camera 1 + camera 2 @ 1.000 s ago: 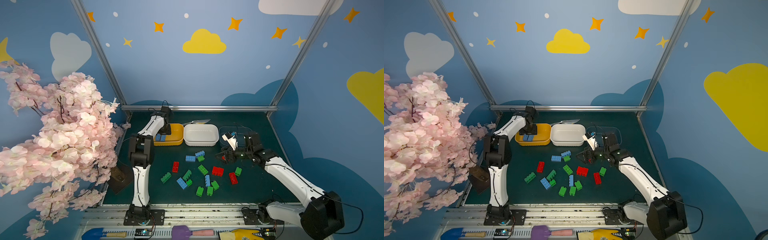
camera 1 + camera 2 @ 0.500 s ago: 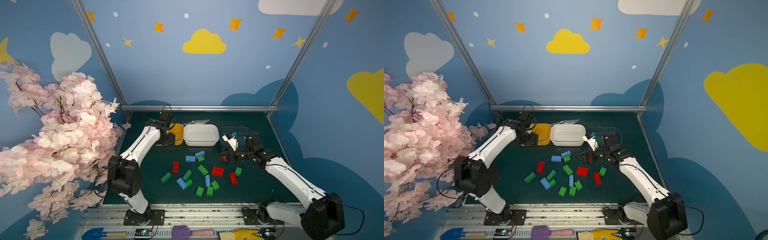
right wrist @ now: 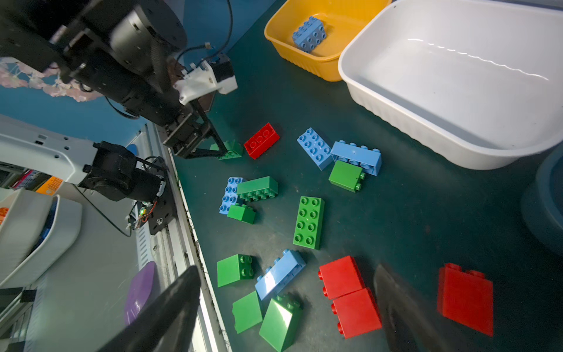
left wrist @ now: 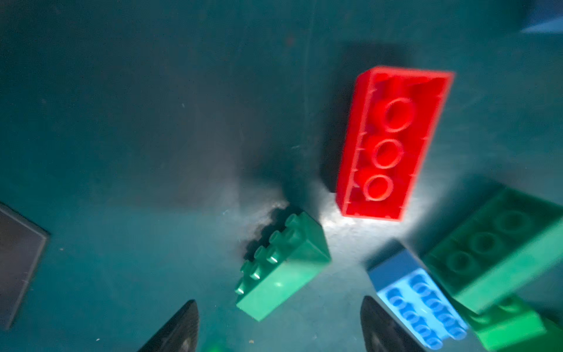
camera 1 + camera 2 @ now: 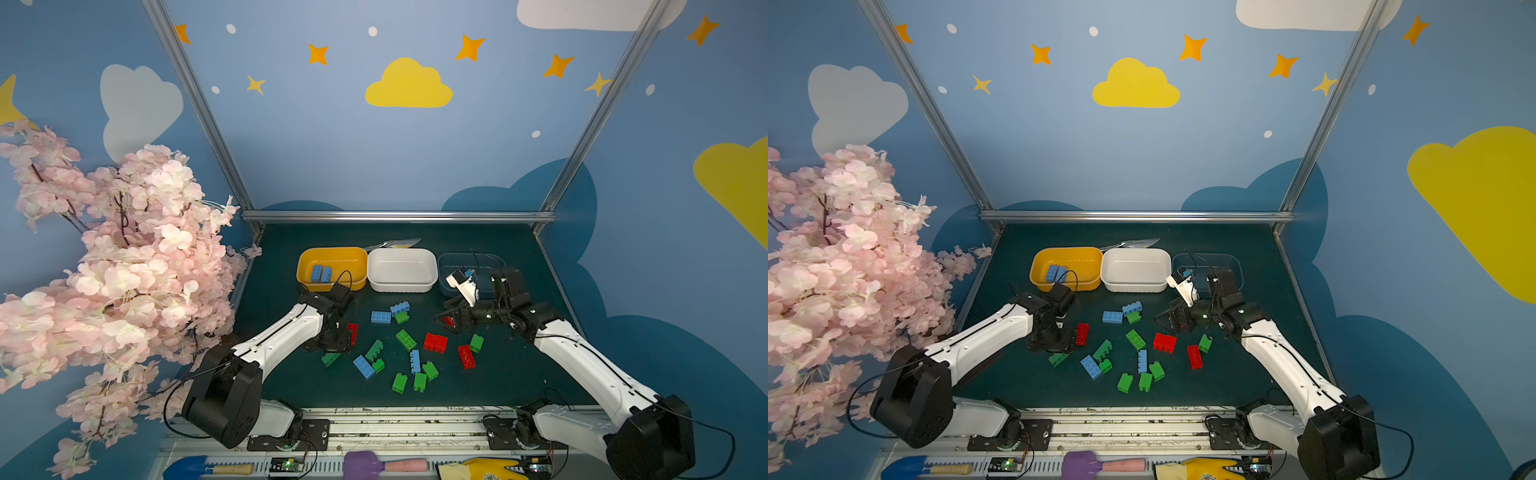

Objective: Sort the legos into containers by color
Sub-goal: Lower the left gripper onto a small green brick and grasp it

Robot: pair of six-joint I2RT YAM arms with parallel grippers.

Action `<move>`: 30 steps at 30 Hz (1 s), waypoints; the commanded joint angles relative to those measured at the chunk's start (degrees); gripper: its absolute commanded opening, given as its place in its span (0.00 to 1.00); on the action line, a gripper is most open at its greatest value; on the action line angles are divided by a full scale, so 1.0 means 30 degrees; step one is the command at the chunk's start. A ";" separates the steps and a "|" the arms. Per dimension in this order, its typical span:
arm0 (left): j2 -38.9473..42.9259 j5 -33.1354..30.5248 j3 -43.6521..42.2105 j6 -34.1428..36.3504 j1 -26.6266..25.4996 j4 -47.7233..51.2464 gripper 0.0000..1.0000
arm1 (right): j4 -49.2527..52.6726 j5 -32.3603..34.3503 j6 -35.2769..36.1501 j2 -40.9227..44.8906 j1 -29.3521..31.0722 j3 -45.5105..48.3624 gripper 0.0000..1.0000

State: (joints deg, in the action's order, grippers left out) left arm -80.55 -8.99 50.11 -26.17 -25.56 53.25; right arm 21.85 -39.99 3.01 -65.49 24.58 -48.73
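White links, black joints, black fingers (cabled)

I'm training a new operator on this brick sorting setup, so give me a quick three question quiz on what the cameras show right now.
1. True or false: the white tub has bricks in it.
2. What colour are the bricks inside the yellow tub? A red, B green, C blue.
3. In the left wrist view, what colour is the brick lying closest ahead of the left gripper?

Key
1. False, it is empty.
2. C.
3. Green.
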 commanded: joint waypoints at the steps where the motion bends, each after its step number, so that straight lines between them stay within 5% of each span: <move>1: -0.0479 -0.1162 -0.0110 -0.0346 -0.0026 -0.0999 0.77 | 0.0512 -0.1218 -0.0326 0.0480 0.0054 0.0303 0.88; 6: -0.1352 -0.1488 -0.0413 0.0337 -0.0008 -0.1785 0.62 | 0.0905 -0.1233 -0.0356 0.0838 0.0124 0.0518 0.88; 21: -0.2022 0.0094 -0.1455 -0.0679 0.0038 -0.2268 0.41 | 0.1506 -0.0938 -0.0056 0.1061 0.0124 0.0454 0.88; 26: -0.1474 0.0040 -0.1178 -0.0641 0.0050 -0.1712 0.21 | 0.1535 -0.0770 0.0052 0.0965 0.0124 0.0408 0.88; 30: -0.0892 -0.0078 0.0300 -0.0467 0.0050 -0.0590 0.15 | 0.1392 -0.0562 -0.0071 0.0917 0.0098 0.0400 0.88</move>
State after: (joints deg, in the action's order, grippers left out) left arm -85.23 -9.21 47.42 -27.62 -25.54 48.45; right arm 25.21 -42.37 2.37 -63.18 24.71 -47.75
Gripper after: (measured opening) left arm 0.243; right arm 0.881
